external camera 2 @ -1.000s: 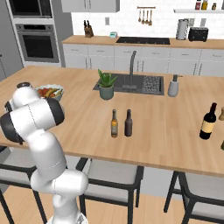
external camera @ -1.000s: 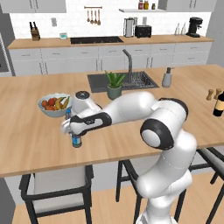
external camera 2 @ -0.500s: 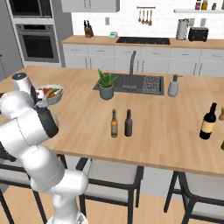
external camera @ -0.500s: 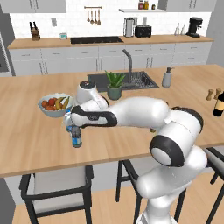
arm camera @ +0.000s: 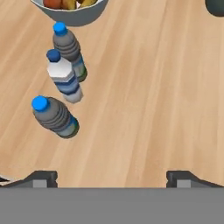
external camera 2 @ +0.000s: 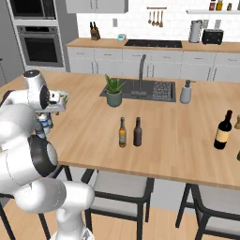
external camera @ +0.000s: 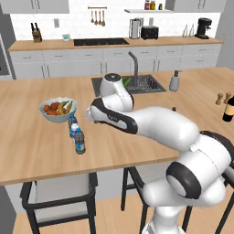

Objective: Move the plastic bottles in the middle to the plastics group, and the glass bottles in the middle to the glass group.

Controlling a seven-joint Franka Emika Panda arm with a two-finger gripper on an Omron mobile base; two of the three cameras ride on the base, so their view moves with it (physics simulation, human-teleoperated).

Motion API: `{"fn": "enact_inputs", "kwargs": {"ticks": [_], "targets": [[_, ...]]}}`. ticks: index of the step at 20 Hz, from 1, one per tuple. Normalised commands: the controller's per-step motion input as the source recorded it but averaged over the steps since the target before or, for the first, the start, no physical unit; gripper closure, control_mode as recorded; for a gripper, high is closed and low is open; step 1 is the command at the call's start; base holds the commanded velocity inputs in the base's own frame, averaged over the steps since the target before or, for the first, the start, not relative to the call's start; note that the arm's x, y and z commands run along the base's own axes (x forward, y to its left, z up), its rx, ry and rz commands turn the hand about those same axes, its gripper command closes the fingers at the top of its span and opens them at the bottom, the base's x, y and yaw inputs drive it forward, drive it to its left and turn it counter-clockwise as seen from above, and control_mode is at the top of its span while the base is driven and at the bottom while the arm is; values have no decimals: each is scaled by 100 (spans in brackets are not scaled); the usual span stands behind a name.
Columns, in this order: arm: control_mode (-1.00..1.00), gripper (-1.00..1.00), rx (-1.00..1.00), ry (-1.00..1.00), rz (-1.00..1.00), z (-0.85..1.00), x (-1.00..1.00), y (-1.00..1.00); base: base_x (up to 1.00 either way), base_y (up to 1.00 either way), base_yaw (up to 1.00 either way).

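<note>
Three small plastic water bottles stand together on the wooden island beside the fruit bowl. The nearest, greyish one [arm camera: 55,116] [external camera: 80,140] stands free in front of the other two [arm camera: 68,49] [arm camera: 64,78] [external camera: 73,126]. My gripper [arm camera: 111,178] [external camera: 91,115] hangs above and to the right of them, open, with nothing between its fingertips [arm camera: 42,176]. Mid-island stand two slim brown glass bottles [external camera 2: 122,132] [external camera 2: 137,132]. Near the right end stands the big dark wine bottle [external camera 2: 223,130] [external camera: 228,108].
The bowl of fruit [external camera: 56,110] sits just behind the plastic bottles. A potted plant [external camera 2: 114,91], the sink [external camera 2: 154,90] and a soap dispenser [external camera 2: 186,92] line the island's far side. Wooden shakers [external camera: 222,98] stand by the wine bottle.
My gripper has let go of the white-and-blue plastic bottle, which stays upright by the other two. The hand has lifted and drawn back to the right, and the arm has swung round.
</note>
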Motion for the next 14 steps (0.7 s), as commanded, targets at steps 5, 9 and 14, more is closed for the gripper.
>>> {"fn": "enact_inputs", "kwargs": {"ticks": [5, 9, 14], "targets": [[-100, -100, 0, 6, -31, 0, -25, -100, 0, 0, 0], [-100, -100, 0, 11, -34, -7, -15, -100, 0, 0, 0], [-100, -100, -3, 12, -37, -7, 4, -100, 0, 0, 0]]}}
